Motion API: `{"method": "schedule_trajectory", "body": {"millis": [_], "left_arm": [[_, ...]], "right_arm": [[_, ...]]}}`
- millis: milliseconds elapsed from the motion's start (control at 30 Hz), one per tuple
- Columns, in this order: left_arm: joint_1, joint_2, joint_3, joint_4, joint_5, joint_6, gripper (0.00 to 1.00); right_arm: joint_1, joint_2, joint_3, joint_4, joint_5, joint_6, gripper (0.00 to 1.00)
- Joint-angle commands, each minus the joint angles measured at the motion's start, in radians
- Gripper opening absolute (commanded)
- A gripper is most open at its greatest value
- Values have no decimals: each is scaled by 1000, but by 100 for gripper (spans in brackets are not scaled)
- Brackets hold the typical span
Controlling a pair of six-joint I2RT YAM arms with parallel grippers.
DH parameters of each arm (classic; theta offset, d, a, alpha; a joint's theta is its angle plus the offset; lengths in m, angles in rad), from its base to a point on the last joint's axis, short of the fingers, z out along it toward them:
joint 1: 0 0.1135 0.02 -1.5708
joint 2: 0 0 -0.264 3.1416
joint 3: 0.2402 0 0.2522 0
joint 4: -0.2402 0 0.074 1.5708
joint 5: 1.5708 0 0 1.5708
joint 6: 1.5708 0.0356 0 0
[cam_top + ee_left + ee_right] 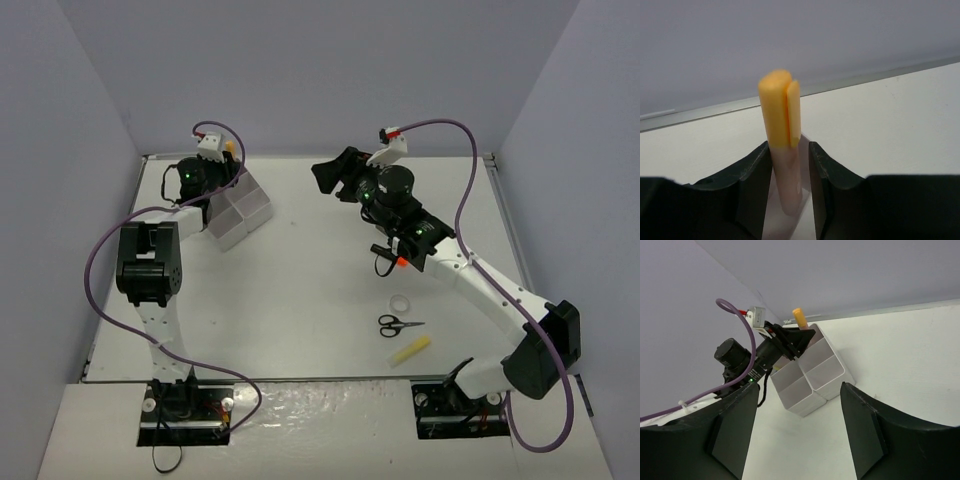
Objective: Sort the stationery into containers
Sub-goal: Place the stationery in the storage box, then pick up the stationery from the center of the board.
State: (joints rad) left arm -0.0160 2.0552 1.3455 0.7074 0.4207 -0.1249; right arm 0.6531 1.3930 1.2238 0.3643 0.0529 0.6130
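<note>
Top external shows 1 tray (245,215), 1 pr scissors (398,324), 1 tape (400,302).

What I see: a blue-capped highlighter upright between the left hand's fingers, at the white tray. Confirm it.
Wrong cap colour: it is yellow-orange, not blue, as the left wrist view shows. The highlighter is upright between the fingers of the left hand, at the white tray.

The highlighter's (782,120) lower end is pale and visible between the left gripper's (790,149) dark fingers (752,190). From above, the left arm (190,182) covers the tray's (252,212) far-left compartments, and what the compartments hold cannot be told. An orange-tipped thing (401,262) lies half hidden under the right arm (470,280).
</note>
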Motion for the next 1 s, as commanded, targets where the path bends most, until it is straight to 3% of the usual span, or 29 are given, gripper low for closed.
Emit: {"method": "schedule_trajectory", "body": {"millis": [0, 67, 267, 467, 767, 967], "left_arm": [[2, -63, 12, 120, -1, 25, 39], [2, -75, 11, 113, -3, 29, 46], [2, -123, 16, 72, 0, 29, 51], [2, -182, 43, 8, 32, -10, 53], [2, -256, 172, -252, 128, -95, 53], [-1, -296, 220, -404, 213, -108, 53]], "right_arm": [[-7, -61, 9, -3, 41, -89, 68], [-7, -82, 8, -38, 53, -142, 74], [-27, -147, -19, -198, 142, -227, 83], [-121, -145, -44, -441, 175, -193, 85], [-446, -95, -234, -490, -83, -21, 81], [-472, -25, -191, -534, -89, -119, 82]]}}
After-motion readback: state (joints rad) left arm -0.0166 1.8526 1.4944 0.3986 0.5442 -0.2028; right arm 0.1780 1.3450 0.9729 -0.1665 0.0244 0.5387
